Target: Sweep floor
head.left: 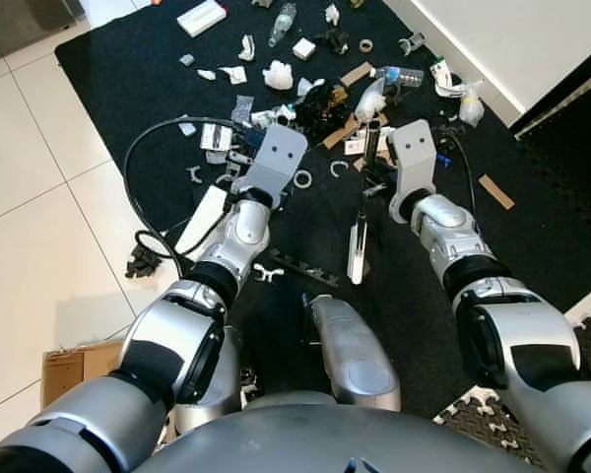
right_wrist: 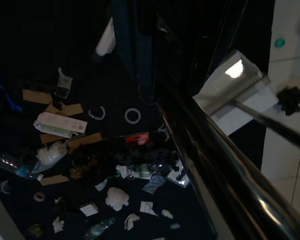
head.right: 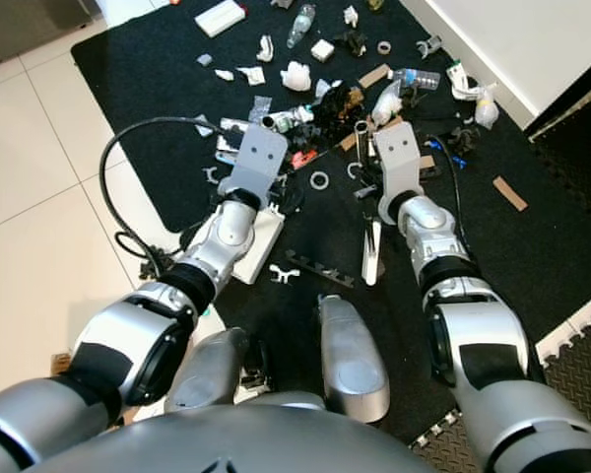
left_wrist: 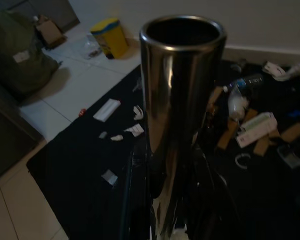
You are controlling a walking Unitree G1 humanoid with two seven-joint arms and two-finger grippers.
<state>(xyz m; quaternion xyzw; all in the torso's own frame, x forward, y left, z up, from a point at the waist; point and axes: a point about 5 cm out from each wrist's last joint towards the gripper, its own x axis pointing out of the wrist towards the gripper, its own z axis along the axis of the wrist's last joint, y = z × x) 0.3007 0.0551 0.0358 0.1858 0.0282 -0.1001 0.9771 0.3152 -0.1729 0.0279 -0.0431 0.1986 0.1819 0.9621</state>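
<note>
Left pincer (head.right: 274,126) clenched on a metal tube (left_wrist: 182,100) — litter (head.left: 305,89) at twelve o'clock (black mat (head.left: 128,69)); right pincer's (head.right: 369,138) grip: cannot tell

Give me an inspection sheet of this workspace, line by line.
Surface: black mat on white tile floor.
Job's things: shiny metal tube held along the left hand; right hand alongside a metal pole.
Clutter: paper scraps, cardboard strips, plastic bottle, white rings strewn on the mat.
Grippers: both hands reach forward over the litter; finger state unclear.
Cables: black hose looping over mat edge.
Surroundings: white wall; yellow bin.
</note>
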